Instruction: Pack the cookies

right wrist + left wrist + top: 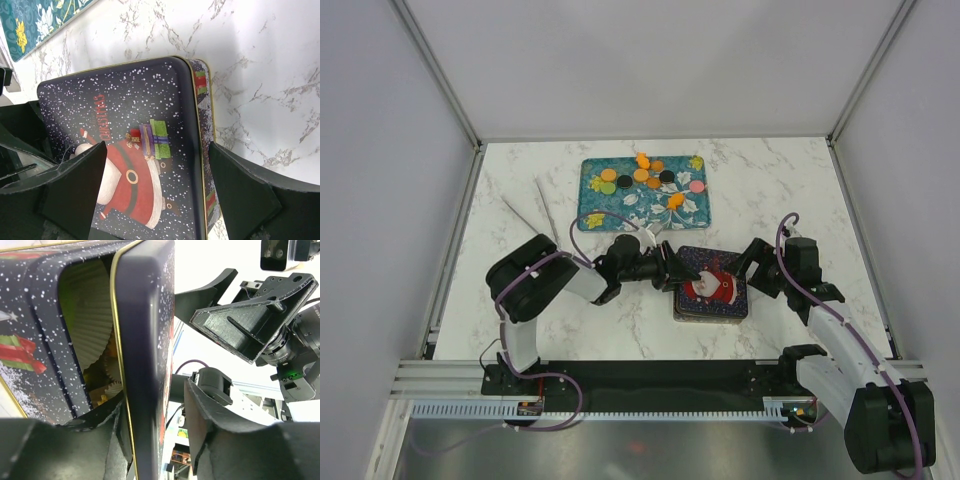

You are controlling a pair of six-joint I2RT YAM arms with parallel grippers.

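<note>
Left tool (672, 270) well short of cookies (642, 178)

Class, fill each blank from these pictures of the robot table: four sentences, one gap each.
The lid shows ____ in a red suit. On the tray, more cookies are ____ than any other colour. Inside the tin sit crinkled paper ____. The right gripper straddles the lid, jaws ____.
Missing words: Santa; orange; cups; open.

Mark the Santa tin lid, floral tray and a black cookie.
Santa tin lid (131, 195): right wrist view, on Santa's red coat.
floral tray (605, 210): top view, bare lower-left corner.
black cookie (667, 177): top view, its centre.
</note>
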